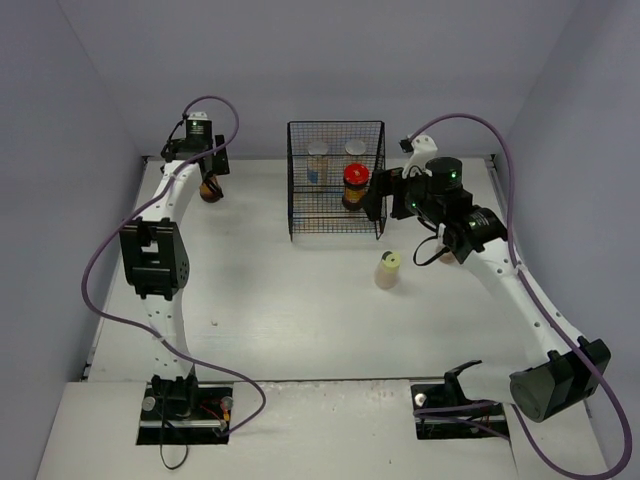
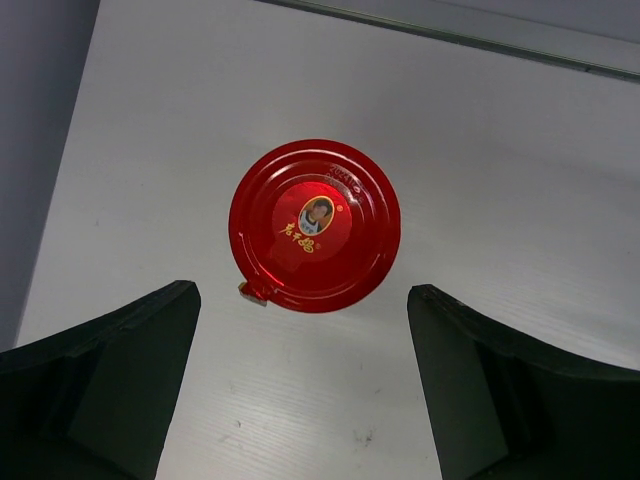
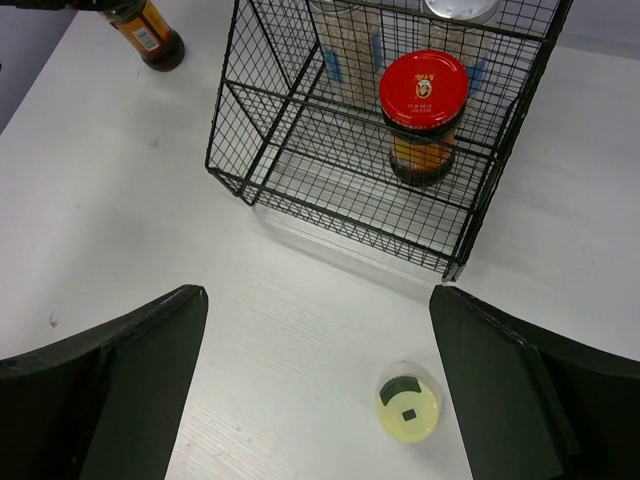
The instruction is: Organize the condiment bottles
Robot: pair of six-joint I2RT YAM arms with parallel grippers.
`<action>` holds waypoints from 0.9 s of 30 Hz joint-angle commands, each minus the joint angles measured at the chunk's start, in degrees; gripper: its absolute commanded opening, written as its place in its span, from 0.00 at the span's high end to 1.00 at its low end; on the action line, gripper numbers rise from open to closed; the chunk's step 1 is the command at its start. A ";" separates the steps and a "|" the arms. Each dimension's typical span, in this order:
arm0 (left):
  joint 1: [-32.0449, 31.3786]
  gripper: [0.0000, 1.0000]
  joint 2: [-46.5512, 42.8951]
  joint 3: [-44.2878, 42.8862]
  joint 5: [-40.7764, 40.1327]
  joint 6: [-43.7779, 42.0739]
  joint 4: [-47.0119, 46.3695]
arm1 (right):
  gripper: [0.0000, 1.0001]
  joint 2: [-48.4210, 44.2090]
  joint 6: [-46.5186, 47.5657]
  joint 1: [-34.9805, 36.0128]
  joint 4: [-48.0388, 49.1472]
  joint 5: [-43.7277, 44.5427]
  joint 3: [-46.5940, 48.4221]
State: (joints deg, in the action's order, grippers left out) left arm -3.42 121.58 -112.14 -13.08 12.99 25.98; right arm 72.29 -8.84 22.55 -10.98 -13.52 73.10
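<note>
A dark red-lidded jar [image 1: 210, 189] stands at the far left of the table. My left gripper [image 1: 213, 172] hangs open above it, and its red lid [image 2: 314, 225] shows just ahead of the spread fingertips [image 2: 180, 305]. The black wire basket [image 1: 300, 200] holds two silver-capped bottles [image 1: 318, 158] [image 1: 355, 150] and a second red-lidded jar [image 1: 355, 184], which also shows in the right wrist view [image 3: 423, 90]. The yellow-green-capped bottle [image 1: 387, 269] stands in front of the basket. My right gripper [image 1: 380, 208] is open and empty above that spot, the cap [image 3: 408, 410] low between its fingers. A pinkish bit [image 1: 447, 257] shows under the right arm.
The basket's open front faces the near side; its right front corner post [image 3: 455, 265] is close to my right gripper. Grey walls close in the table on the left, back and right. Purple cables loop off both arms.
</note>
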 commanded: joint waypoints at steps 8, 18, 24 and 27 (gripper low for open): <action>2.01 0.13 2.17 -4.76 2.62 0.10 -4.96 | 0.00 0.83 2.25 -0.05 1.93 -1.51 -0.50; 3.07 0.27 3.40 -5.29 5.52 0.01 -5.58 | 0.00 1.27 2.07 -0.04 1.40 -1.51 -1.38; 3.07 0.72 0.60 -2.21 8.42 -0.78 -6.73 | 0.00 0.66 1.64 -0.05 0.96 -1.51 -1.56; 3.07 0.96 -1.60 -0.11 9.65 -0.60 -6.64 | 0.00 0.04 1.37 0.04 0.96 -1.42 -1.73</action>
State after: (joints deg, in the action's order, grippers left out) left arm -0.67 126.87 -112.55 -5.48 12.58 22.04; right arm 73.82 -7.40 22.55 -12.25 -14.04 71.11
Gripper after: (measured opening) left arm 0.624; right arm 0.999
